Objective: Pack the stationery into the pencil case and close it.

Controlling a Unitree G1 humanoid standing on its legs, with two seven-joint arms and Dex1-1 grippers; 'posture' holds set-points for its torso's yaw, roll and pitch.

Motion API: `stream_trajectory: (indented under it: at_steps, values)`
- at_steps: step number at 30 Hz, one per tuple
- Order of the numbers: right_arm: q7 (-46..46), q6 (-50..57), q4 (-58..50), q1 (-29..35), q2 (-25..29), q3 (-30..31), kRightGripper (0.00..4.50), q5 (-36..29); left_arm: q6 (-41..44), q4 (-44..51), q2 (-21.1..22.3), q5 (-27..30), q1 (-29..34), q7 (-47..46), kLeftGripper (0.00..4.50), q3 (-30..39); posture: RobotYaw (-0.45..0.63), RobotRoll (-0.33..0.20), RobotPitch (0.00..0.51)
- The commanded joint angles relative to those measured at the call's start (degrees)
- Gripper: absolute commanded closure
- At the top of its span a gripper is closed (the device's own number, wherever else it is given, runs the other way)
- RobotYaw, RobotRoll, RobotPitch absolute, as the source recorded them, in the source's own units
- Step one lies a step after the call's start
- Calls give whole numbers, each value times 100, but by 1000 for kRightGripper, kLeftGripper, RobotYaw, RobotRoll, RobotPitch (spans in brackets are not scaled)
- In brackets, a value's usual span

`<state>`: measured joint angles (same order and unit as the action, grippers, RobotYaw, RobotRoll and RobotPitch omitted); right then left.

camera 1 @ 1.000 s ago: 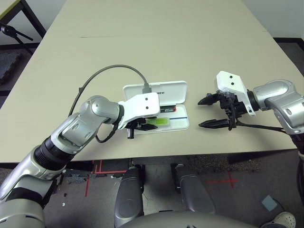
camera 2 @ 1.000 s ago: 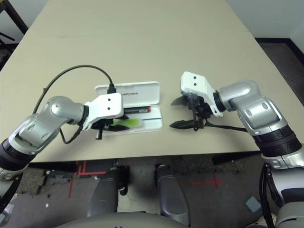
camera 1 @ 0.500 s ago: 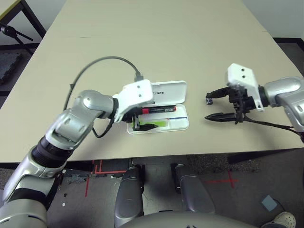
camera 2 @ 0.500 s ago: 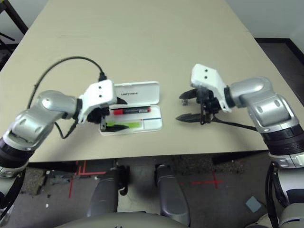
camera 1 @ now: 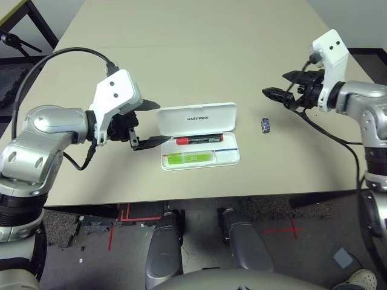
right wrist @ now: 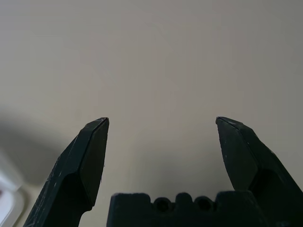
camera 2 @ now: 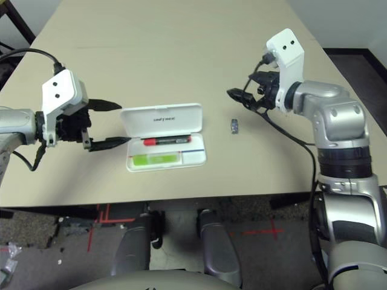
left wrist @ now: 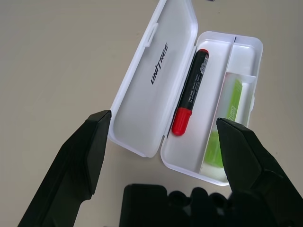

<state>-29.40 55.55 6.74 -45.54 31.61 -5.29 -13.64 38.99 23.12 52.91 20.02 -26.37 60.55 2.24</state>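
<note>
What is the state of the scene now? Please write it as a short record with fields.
case: white pencil case lies open on the table, lid folded back flat
in case: red marker and lime-green strip, side by side in the tray
outside case: small dark block on the table, to the right of the case
left gripper: open, holds nothing, at the case's left end
right gripper: open, holds nothing, raised beyond the block
left to do: pack the block, close the lid

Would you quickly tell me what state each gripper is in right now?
Left gripper: jaws open, holding nothing, beside the pencil case.
Right gripper: jaws open, holding nothing, raised over the table.
</note>
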Motion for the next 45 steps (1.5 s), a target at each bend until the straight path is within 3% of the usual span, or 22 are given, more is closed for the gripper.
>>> stream_trajectory:
  at_steps: [1, 9, 27, 30, 39, 40, 45]
  values:
    - [678, 644, -23, -39, -313, -191, 0, 87, 11, 35, 61, 77, 49, -70, 12, 29, -105, 0, 195]
    - [1222, 1233, -256, 326, -830, 10, 0, 142, 7, 17, 39, 56, 3, -179, 12, -91, -103, 0, 191]
    - [1221, 2015, -646, 890, -958, 362, 0, 104, -165, -155, 19, -56, -119, -232, 12, -363, -91, 0, 155]
    - [1127, 2115, -747, 892, -884, 436, 608, 54, -187, -178, 24, -54, -145, -226, 0, -385, -92, 0, 155]
    - [710, 1980, -742, 939, -490, 637, 3981, -42, -208, -231, 45, -62, -160, -216, 0, -420, -93, 0, 159]
    - [635, 1904, -713, 924, -418, 678, 4160, -43, -210, -240, 45, -64, -165, -215, 0, -423, -95, 0, 160]
    - [-359, 441, -541, 934, 419, 1475, 4160, 227, -217, -280, 37, -80, -185, -215, 0, -446, -96, 0, 160]
